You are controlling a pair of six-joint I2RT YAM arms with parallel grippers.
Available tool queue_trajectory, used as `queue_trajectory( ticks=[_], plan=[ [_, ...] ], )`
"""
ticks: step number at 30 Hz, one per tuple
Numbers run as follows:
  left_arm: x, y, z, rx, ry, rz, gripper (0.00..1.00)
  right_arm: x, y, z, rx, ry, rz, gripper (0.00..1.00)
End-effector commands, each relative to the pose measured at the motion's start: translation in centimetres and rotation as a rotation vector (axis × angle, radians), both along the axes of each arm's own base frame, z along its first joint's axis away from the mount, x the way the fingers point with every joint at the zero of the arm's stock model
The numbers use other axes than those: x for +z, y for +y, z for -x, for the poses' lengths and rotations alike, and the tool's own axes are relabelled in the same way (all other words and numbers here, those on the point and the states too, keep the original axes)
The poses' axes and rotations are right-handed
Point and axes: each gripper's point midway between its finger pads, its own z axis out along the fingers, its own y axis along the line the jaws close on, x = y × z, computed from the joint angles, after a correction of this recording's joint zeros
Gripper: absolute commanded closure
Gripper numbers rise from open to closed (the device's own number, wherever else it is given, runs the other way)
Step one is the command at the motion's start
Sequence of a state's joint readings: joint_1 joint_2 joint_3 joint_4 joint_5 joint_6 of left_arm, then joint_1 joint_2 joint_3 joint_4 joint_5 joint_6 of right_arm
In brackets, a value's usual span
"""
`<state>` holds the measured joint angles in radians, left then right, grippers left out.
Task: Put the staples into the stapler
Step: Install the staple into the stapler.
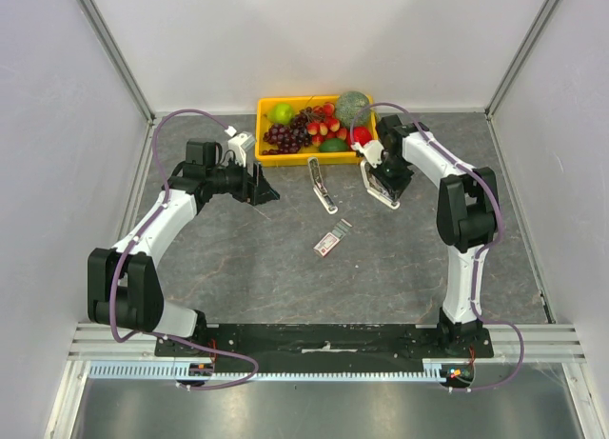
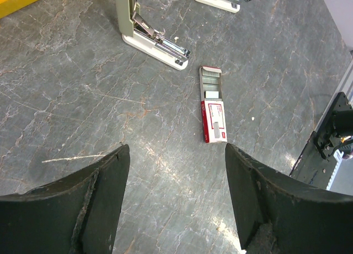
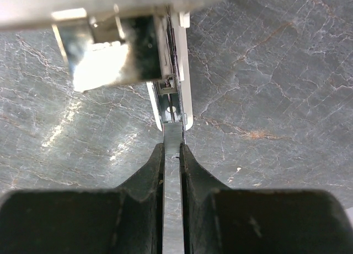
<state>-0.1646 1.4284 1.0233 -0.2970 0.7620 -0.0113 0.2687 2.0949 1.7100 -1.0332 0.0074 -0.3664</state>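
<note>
Right gripper [image 3: 172, 150] pinches a thin staple strip [image 3: 172, 134], its tip seemingly at the channel of the open stapler [image 3: 185, 72]; left gripper [image 2: 176, 149] hangs spread to the left of the staple box [image 2: 214, 113]

A thin silvery staple strip [image 3: 172, 135] is pinched between the dark fingers [image 3: 149, 177] of the right gripper [image 3: 172, 150], which are pressed flat against its sides. The strip's far end is held at the near end of the stapler [image 3: 185, 72], in line with its open metal channel. The shiny raised top [image 3: 110, 50] is seen left of that channel. A grey veined table [image 3: 276, 88] is seen beneath the stapler.
</note>
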Motion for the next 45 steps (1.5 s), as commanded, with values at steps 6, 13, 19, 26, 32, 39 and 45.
queue_trajectory(
  ticks=[6, 13, 19, 26, 32, 39, 45],
  plan=[
    [0.40, -0.10, -0.40, -0.024, -0.045, 0.008, 0.24, 0.55, 0.28, -1.28, 0.014, -0.038, 0.015, 0.91],
    [0.45, -0.10, -0.39, -0.024, -0.047, 0.009, 0.24, 0.46, 0.34, -1.33, 0.017, -0.038, 0.019, 0.90],
    [0.49, -0.08, -0.40, -0.024, -0.050, 0.007, 0.24, 0.09, 0.21, -1.46, 0.015, -0.033, 0.030, 0.90],
    [0.41, -0.11, -0.38, -0.026, -0.046, 0.009, 0.24, 0.27, 0.03, -1.61, 0.015, -0.041, 0.041, 0.90],
    [0.44, -0.11, -0.35, -0.026, -0.047, 0.009, 0.24, 0.35, -0.07, -1.72, 0.012, -0.047, 0.047, 0.90],
    [0.45, -0.10, -0.39, -0.025, -0.048, 0.008, 0.24, 0.34, 0.19, -1.47, 0.015, -0.041, 0.037, 0.89],
    [0.42, -0.08, -0.38, -0.023, -0.046, 0.007, 0.24, 0.62, 0.33, -1.40, 0.018, -0.047, 0.034, 0.82]
  ],
)
